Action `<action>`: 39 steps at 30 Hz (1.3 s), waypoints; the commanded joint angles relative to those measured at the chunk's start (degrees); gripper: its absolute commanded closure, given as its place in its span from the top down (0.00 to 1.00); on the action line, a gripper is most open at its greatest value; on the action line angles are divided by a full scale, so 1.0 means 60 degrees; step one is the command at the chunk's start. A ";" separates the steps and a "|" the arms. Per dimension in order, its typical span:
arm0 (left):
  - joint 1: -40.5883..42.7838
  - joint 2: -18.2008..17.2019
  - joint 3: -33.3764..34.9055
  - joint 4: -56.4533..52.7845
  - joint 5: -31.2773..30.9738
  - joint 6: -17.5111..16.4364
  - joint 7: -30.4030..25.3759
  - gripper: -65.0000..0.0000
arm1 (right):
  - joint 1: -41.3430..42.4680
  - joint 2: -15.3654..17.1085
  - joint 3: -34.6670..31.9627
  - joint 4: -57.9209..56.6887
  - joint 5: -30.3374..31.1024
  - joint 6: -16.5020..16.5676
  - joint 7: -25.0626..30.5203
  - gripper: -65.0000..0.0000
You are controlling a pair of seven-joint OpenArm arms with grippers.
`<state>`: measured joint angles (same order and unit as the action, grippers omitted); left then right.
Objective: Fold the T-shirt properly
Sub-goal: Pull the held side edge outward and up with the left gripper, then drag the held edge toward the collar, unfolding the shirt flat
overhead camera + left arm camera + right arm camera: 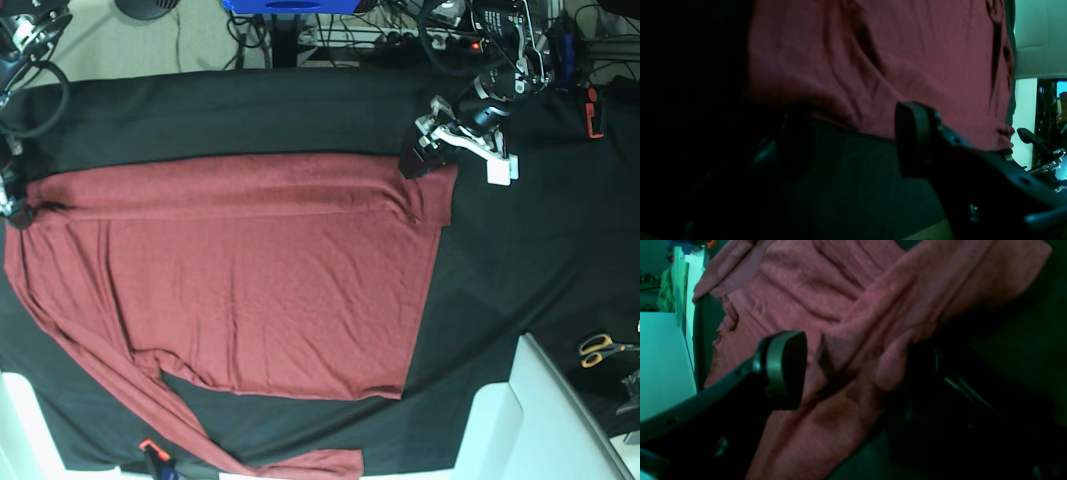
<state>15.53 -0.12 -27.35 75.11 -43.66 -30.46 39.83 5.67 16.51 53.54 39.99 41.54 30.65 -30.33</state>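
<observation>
The maroon T-shirt (260, 290) lies spread flat on the black cloth (250, 120). Its top strip is folded over, and one long sleeve trails from the left side down to the front edge. My left gripper (420, 160) sits at the shirt's top right corner. In the left wrist view the left gripper (853, 140) is open, its fingers (917, 140) straddling the shirt's hem (846, 120). My right gripper (15, 205) is at the shirt's far left end. Up close the right gripper (857, 373) stands open, with a bunched fold of the T-shirt (853, 350) between its fingers (786, 370).
Yellow-handled scissors (600, 348) lie on the cloth at the right. A white block (520, 420) stands at the front right and another white piece (20, 430) at the front left. A small orange item (150, 447) lies by the trailing sleeve. Cables and equipment (330, 35) crowd the far edge.
</observation>
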 commanded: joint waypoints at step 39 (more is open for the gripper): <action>-0.0779 0.0262 -0.1719 -0.1288 -0.0174 0.0468 -0.0112 0.59 | 0.0307 0.0581 -0.0007 -0.1016 0.0058 0.0085 0.0021 0.56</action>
<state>10.70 1.48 -37.80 67.31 -46.15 -28.56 38.11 7.27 18.41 53.49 33.36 42.87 32.12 -30.02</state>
